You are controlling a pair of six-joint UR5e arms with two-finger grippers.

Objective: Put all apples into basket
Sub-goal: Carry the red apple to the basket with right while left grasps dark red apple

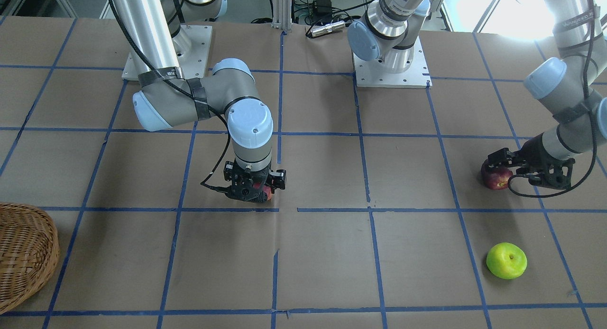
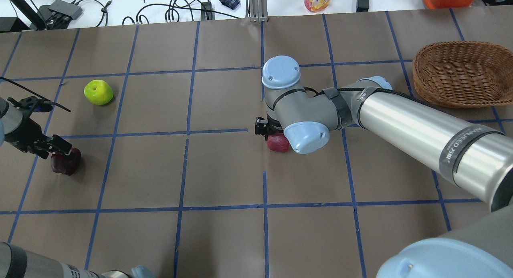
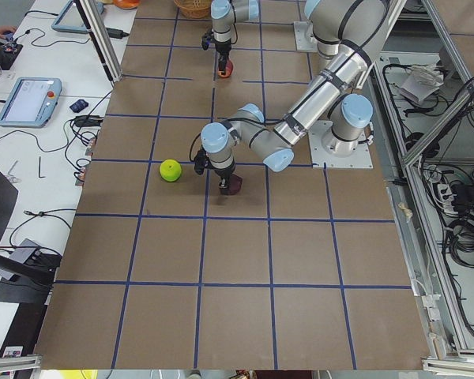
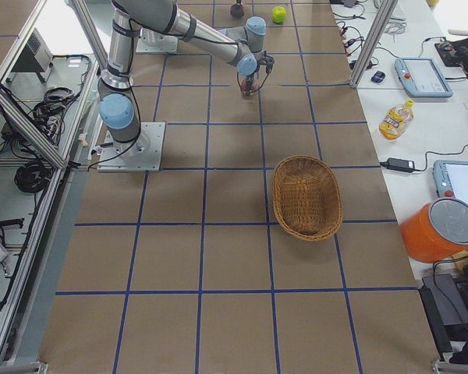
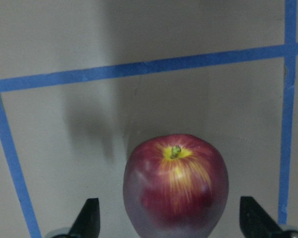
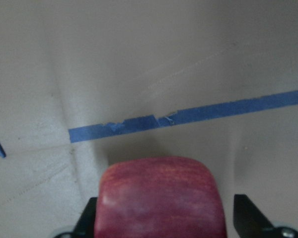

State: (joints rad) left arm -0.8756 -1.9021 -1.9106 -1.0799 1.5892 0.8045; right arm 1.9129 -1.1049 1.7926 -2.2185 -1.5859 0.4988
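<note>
Apples are all out on the brown paper-covered desk (image 2: 224, 170), none in the light brown woven wicker basket (image 2: 461, 75), which sits at the desk's right end by the edge far from the robot. Left gripper (image 5: 171, 223) is spread wide around the dark purplish-red apple (image 2: 66, 162) near the left end, fingers (image 5: 89, 220) either side with clear gaps, so nothing squeezed yet imo. Right gripper (image 6: 166, 220) is down over the round red apple (image 2: 277, 143) mid-desk, also open, its tips just beside the flanks. Straddling low like that looks like setup for pinching each fruit across its widest part so it won't roll out. Bright yellow-green apple with a brown stem (image 2: 98, 92) sits untouched near the left end, toward the far edge.
</note>
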